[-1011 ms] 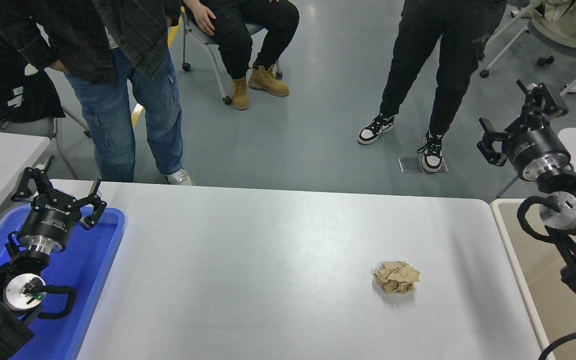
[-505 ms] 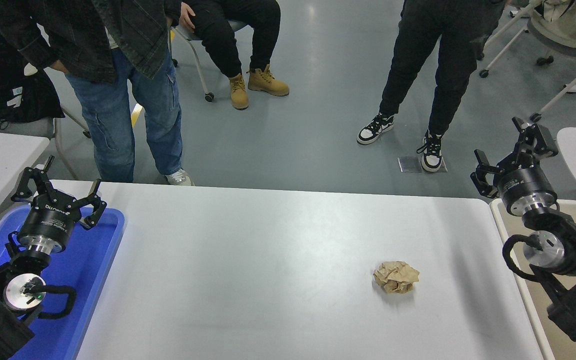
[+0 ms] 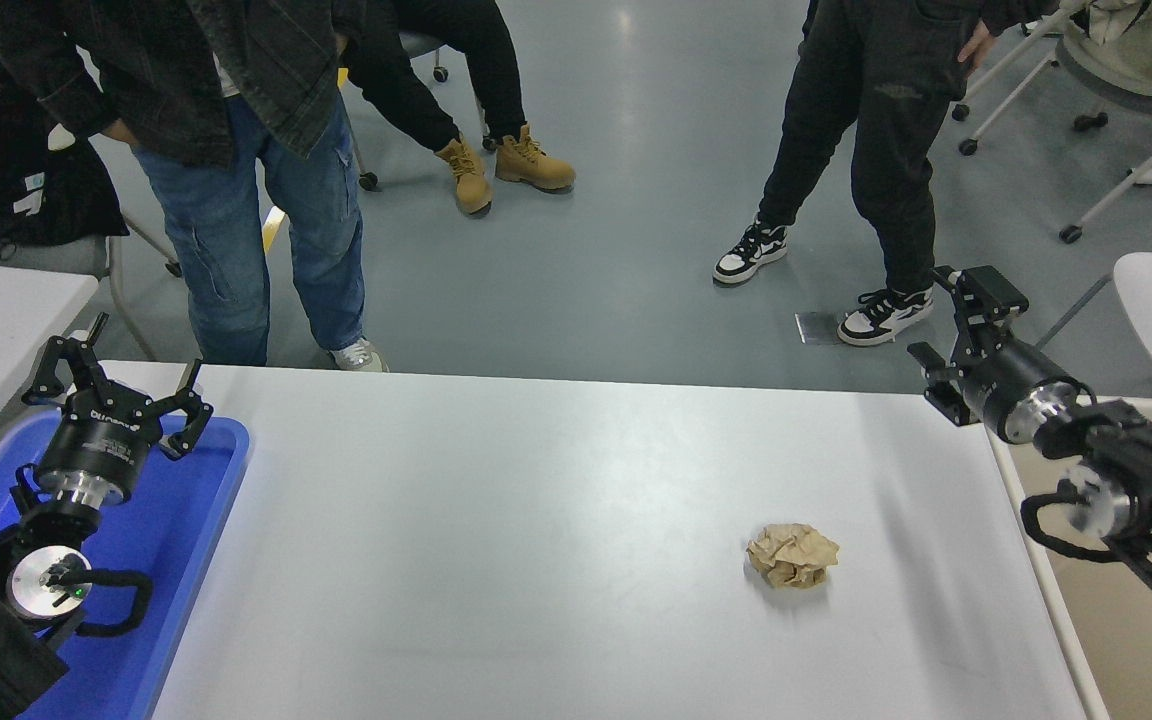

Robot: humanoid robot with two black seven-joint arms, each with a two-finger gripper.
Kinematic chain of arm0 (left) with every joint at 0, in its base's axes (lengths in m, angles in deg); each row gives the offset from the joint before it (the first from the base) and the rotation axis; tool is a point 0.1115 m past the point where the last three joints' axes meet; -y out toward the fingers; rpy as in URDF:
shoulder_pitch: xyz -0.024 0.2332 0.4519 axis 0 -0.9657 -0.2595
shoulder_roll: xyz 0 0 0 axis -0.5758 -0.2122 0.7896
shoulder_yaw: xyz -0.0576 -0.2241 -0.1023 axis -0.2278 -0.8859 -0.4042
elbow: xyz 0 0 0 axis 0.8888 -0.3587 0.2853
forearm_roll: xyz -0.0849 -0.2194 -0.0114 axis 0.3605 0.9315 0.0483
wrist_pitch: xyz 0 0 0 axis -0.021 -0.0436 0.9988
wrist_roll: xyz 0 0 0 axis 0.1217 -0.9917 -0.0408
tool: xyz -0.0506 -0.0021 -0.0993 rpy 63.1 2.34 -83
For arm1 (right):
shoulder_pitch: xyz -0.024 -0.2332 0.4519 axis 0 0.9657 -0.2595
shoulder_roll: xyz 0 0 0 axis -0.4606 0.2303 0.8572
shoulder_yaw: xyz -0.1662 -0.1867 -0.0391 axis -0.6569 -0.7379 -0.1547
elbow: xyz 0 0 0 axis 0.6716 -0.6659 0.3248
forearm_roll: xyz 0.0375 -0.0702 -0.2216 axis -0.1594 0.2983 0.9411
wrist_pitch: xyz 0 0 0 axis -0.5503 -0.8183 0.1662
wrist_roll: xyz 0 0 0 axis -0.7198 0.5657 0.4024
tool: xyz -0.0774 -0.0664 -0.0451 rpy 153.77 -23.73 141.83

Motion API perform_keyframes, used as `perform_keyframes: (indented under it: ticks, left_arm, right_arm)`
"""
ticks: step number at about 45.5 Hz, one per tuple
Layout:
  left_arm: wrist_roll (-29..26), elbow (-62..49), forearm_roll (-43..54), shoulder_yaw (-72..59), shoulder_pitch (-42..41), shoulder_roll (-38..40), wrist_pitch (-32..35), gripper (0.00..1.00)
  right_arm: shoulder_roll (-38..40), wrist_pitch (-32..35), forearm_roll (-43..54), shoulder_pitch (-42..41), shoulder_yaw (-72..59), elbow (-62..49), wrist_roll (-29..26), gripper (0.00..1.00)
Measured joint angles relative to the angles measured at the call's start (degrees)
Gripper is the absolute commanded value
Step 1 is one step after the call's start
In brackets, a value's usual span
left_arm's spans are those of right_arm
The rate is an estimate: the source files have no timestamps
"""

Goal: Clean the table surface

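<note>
The right gripper (image 3: 951,340) is hung off the far right corner of the table surface (image 3: 536,520), jaws apparently spread. The crumpled paper ball (image 3: 793,556), nearer and leftward, should be straddled squarely before anything gets squeezed.

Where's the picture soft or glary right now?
Head view: the right arm is smeared by motion blur near its wrist; the table carries a broad, soft sheen with no harsh glare; the paper ball and left gripper look sharp.

glossy white table surface (image 3: 536,500), crumpled brown paper ball (image 3: 792,556) right of centre, blue tray (image 3: 176,560) at left edge
</note>
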Motion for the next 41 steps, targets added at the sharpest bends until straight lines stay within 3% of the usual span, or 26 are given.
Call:
perform_keyframes:
  ticks: [9, 20, 41]
  left_arm:
    - [0.0, -0.01, 0.0, 0.0, 0.0, 0.0, 0.0, 1.0]
    - [0.0, -0.01, 0.0, 0.0, 0.01, 0.0, 0.0, 1.0]
    - [0.0, 0.0, 0.0, 0.0, 0.01, 0.0, 0.0, 1.0]
  right_arm:
    - [2.1, 0.44, 3.78, -5.46, -9.45, -1.07, 0.14, 0.98]
    - [3.16, 3.45, 20.61, -16.05, -25.05, -1.68, 0.29, 0.98]
    - [0.71, 11.66, 48.42, -30.65, -38.3, 2.66, 1.28, 0.98]
